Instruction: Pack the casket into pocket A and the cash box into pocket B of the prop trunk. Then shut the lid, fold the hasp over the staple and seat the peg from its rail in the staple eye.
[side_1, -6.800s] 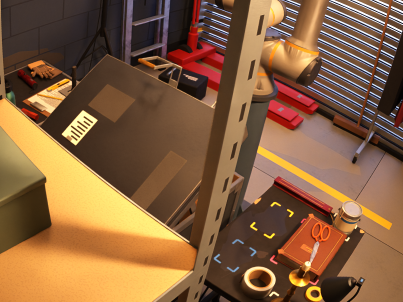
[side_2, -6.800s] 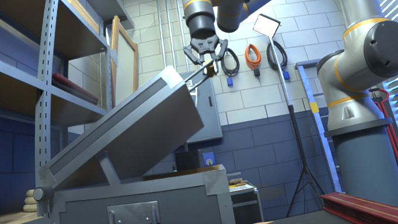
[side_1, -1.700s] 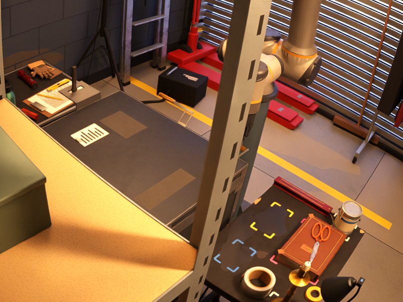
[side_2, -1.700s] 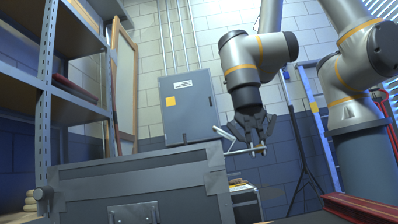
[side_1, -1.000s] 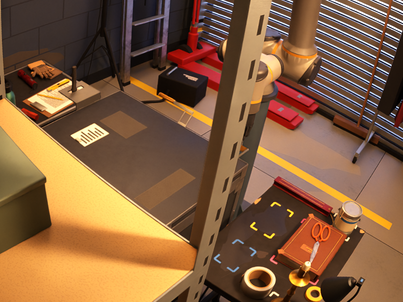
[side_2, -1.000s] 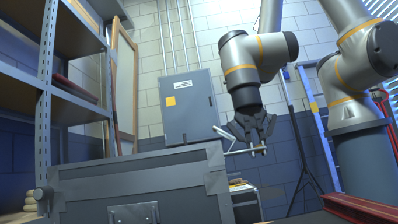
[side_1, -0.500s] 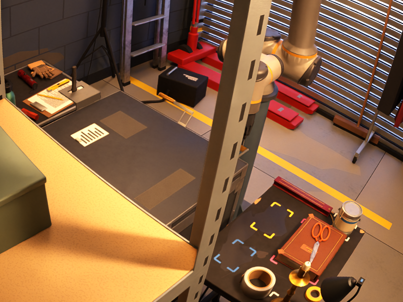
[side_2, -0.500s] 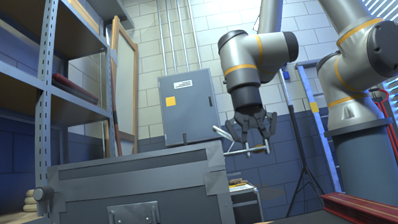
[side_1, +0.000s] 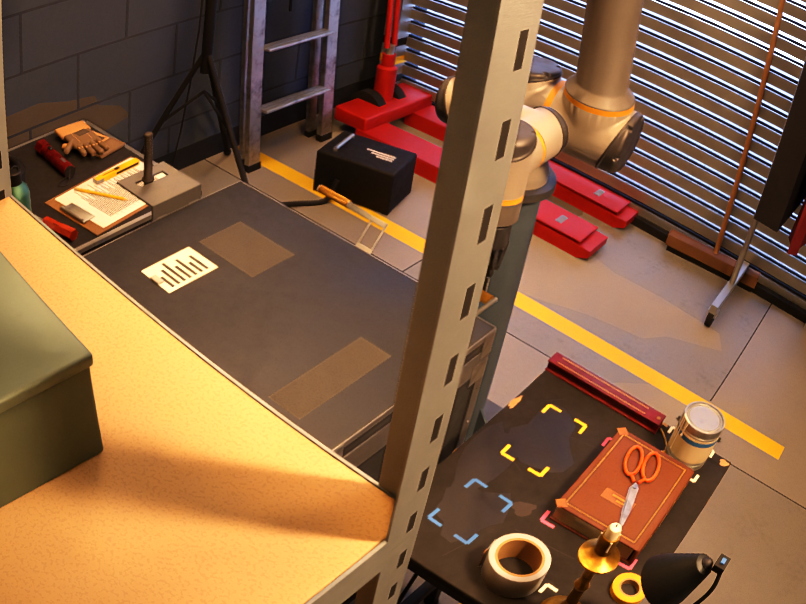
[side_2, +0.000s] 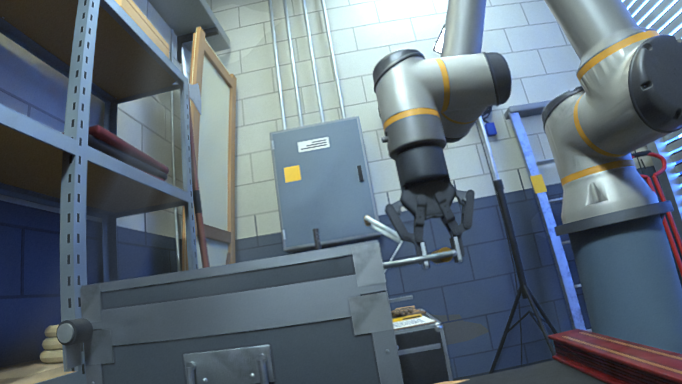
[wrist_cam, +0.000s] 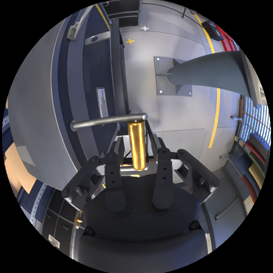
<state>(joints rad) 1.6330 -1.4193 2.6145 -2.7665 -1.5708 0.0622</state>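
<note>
The brass peg (wrist_cam: 137, 145) lies on its steel wire rail (wrist_cam: 108, 120) at the end of the trunk, between my fingers. My gripper (side_2: 440, 254) stands over it, open and holding nothing. The rail (side_2: 400, 260) sticks out from the trunk's right end. The prop trunk (side_1: 260, 299) has its dark lid down. Its front face (side_2: 240, 320) shows a steel plate low down. The casket and cash box are not in view.
Behind stand a grey wall cabinet (side_2: 322, 182), a tripod (side_2: 520, 300) and a ladder (side_1: 286, 78). A shelf upright (side_1: 455, 286) hides my gripper from the side camera. A side table (side_1: 559, 494) carries a book with scissors (side_1: 624, 488), tape roll (side_1: 517, 563) and can (side_1: 695, 433).
</note>
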